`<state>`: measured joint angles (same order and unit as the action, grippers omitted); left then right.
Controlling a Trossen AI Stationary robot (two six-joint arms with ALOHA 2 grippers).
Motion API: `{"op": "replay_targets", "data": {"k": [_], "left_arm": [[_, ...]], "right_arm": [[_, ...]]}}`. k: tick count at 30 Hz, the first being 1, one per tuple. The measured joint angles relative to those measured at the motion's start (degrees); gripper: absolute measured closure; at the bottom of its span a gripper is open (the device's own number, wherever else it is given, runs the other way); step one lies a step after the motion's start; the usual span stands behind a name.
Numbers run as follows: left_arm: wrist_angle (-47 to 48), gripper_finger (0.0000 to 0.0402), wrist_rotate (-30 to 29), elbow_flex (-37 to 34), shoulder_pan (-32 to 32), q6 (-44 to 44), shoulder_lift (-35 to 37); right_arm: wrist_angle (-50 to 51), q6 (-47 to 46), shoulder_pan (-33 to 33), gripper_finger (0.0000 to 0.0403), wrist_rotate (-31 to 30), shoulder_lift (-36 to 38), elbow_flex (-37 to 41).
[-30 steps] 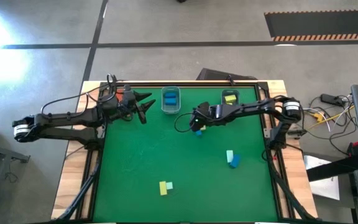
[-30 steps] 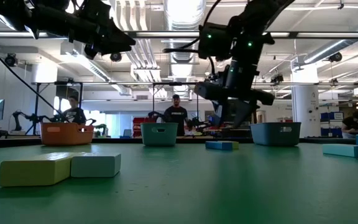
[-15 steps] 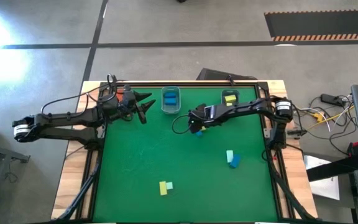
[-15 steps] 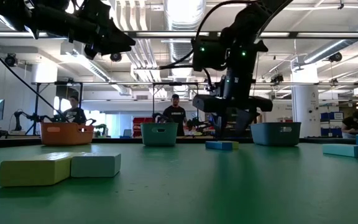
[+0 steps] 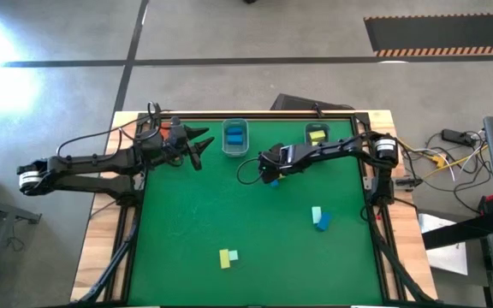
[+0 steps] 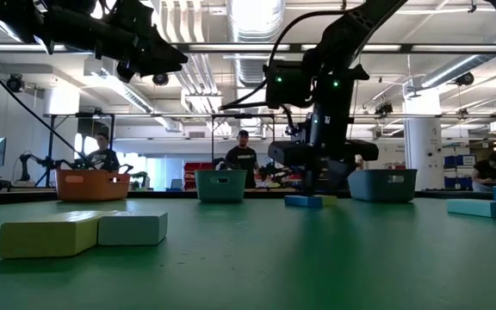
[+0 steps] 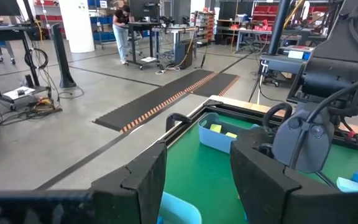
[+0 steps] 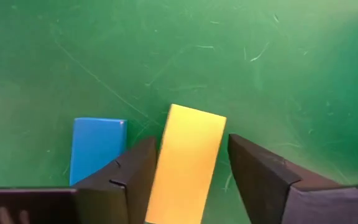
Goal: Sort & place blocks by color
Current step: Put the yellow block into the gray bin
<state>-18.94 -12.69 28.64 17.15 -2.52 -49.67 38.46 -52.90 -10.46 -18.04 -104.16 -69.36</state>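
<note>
Since a second earlier, the right arm [image 5: 341, 151] was pulled in and lowered toward the table; nothing else was shifted. The left arm [image 5: 92, 162] was parked over the table's far-left corner, its left gripper [image 5: 197, 145] spread and empty, aimed off toward the room.

Green table [image 5: 255, 222]: three bins were lined along the far edge, namely an orange bin [image 6: 92, 184], a clear bin [image 5: 235, 139] already loaded with blue pieces, and a grey bin [image 5: 317, 134] with yellow inside.

The right gripper [image 8: 188, 171] was held spread, straddling a yellow block [image 8: 188, 163] lying flat on the cloth, not yet pinched. A blue block [image 8: 97, 149] was seen just beside it, outside one finger [image 8: 123, 174].

Remaining blocks: a yellow and mint pair [image 5: 228, 257] touching near the front edge; a mint and blue pair [image 5: 318, 216] toward the right side.

Judged step: pick of the yellow block for the grey bin. For a clean grasp, the block should be centred between the fingers before closing, since it was sitting slightly skewed to them. The near finger should be kept clear of the blue block so it is not dragged or trapped. Descent should be finished to cloth level first, then closed across the narrow faces.
</note>
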Motion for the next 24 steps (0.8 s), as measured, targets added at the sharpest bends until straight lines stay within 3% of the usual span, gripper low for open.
{"op": "replay_targets", "data": {"k": [7, 24], "left_arm": [[0.02, 0.024, 0.0, -0.02, 0.0, -0.01, 0.0], [0.04, 0.024, 0.0, -0.02, 0.0, -0.02, 0.0]], "right_arm": [[-0.17, -0.02, 0.02, 0.0293, -0.09, 0.0, 0.0], [0.32, 2.83, 0.02, 0.0392, 0.44, 4.14, 0.11]]}}
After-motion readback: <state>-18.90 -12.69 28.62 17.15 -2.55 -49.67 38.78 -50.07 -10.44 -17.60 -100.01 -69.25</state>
